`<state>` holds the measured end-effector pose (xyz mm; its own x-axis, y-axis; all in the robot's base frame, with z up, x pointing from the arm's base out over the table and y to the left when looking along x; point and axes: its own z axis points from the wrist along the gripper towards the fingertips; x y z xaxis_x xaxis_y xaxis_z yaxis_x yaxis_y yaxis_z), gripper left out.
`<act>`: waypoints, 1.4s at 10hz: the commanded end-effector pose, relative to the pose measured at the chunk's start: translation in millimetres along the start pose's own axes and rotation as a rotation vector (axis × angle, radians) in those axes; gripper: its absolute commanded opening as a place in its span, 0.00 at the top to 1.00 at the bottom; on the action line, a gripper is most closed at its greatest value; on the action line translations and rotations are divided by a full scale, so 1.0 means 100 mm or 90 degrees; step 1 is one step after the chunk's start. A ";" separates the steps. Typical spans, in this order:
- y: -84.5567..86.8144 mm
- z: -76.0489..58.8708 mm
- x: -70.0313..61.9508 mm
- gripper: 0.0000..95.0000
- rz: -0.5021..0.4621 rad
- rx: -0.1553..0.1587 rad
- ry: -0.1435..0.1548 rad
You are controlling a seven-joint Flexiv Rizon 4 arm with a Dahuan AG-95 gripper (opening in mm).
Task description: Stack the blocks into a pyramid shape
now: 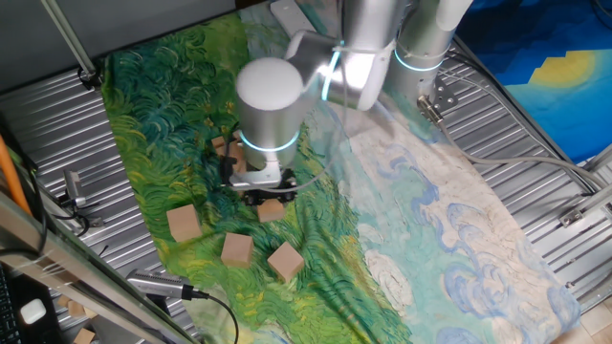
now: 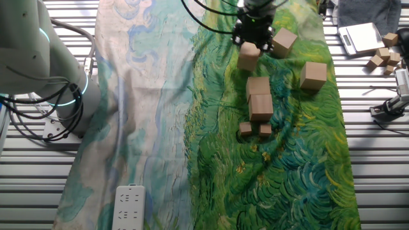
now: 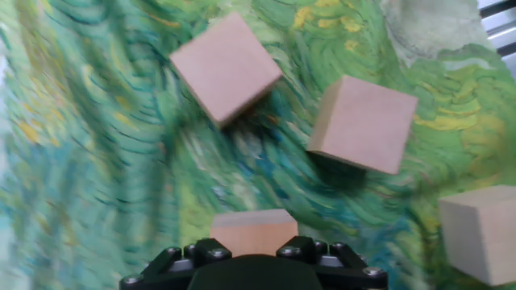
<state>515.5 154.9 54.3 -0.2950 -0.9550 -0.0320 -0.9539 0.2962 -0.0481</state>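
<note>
Right now your gripper (image 2: 254,39) is clamped on one wooden cube (image 2: 248,57), held a little above the painted cloth (image 2: 160,96) near its far green end in the other fixed view. The hand view shows that cube (image 3: 254,232) pinched between the jaws, with three loose cubes below it on the cloth: one (image 3: 226,66) turned diamond-wise, one (image 3: 363,122) beside it, and one (image 3: 481,234) at the right edge of the frame.

The start of the pyramid sits toward the middle of the green half: two large cubes touching in a row (image 2: 259,97), and two much smaller blocks (image 2: 255,130) just beside them.

Watch these risks. The cloth is wrinkled, so a cube set on a fold may rock or tilt. The base pair looks slightly out of line, so a cube placed across their seam could slide off. If you come down off-centre, the held cube may knock the base apart. The arm also hides the stack from one fixed view, so check alignment from the other.
</note>
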 end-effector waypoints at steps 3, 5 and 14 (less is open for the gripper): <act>-0.10 0.00 0.12 1.00 -0.024 -0.001 -0.001; -0.13 -0.01 0.17 1.00 -0.036 -0.001 -0.002; -0.16 0.03 0.23 1.00 -0.167 0.003 -0.005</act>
<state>524.0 128.3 50.5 -0.0440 -0.9987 -0.0262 -0.9972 0.0455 -0.0598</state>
